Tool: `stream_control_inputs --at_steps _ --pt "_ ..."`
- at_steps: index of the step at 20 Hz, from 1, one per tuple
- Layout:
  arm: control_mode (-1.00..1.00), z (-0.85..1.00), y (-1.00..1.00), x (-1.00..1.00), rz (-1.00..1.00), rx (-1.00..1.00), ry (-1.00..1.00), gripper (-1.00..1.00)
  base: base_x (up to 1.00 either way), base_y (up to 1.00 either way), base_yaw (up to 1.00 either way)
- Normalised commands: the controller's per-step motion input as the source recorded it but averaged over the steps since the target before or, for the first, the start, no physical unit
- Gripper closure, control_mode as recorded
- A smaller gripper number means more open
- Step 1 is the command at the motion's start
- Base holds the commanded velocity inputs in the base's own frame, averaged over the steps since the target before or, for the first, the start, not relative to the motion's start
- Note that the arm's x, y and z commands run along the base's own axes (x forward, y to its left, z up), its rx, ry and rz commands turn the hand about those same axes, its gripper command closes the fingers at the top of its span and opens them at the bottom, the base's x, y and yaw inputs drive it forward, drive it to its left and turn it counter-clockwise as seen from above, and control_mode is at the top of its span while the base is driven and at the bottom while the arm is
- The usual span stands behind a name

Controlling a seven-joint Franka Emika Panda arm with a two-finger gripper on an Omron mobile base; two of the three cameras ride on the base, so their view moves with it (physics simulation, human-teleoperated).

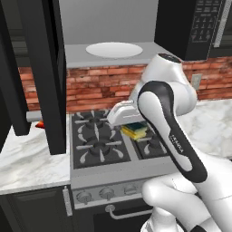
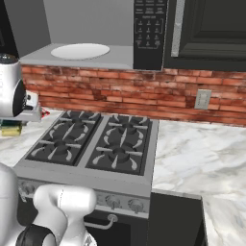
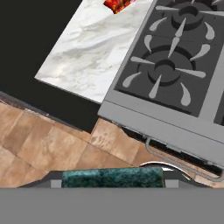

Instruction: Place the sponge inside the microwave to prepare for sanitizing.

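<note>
Right now the sponge (image 1: 135, 131) is up in the air over the stove (image 1: 102, 145), held by the jaws of the gripper (image 1: 132, 128). In the left base view you can see its green top and yellow body poking out under the white hand, above the right side of the stove top. In the hand view the green top of the sponge (image 3: 112, 178) sits across the bottom, squeezed between the two dark tips, so the jaws are grasping the sponge. In the right base view the sponge (image 2: 10, 129) peeks out at the left edge, under the white hand. The microwave (image 1: 136, 31) hangs up high above the stove, and its door (image 1: 41, 68) is swung wide open toward the left. Inside you can see the grey floor and the white round plate (image 1: 114, 50). The button panel (image 2: 149, 29) is on the right side of the microwave. The sponge is lower than the microwave and not inside it yet. A red packet (image 3: 118, 4) lies on the marble surface (image 3: 92, 48) just beside the left edge of the stove. A red brick wall (image 2: 120, 91) runs behind the stove, with a wall plug (image 2: 202, 99) on it toward the right.
</note>
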Motion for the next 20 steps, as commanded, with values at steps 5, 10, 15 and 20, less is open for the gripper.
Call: stream_control_inputs --at_steps 5,10,15,20 --pt "-1.00 0.51 -0.22 -0.02 -0.13 -0.03 -0.20 1.00 0.00 0.00 0.00" --pt "-1.00 0.51 -0.20 0.00 -0.17 -0.05 -0.21 1.00 0.00 0.00 0.00" --pt "-1.00 0.52 -0.27 0.00 -0.13 0.00 -0.12 1.00 0.00 0.00 0.00" --pt "-1.00 0.45 -0.30 0.00 -0.05 0.00 -0.13 1.00 0.00 0.00 0.00"
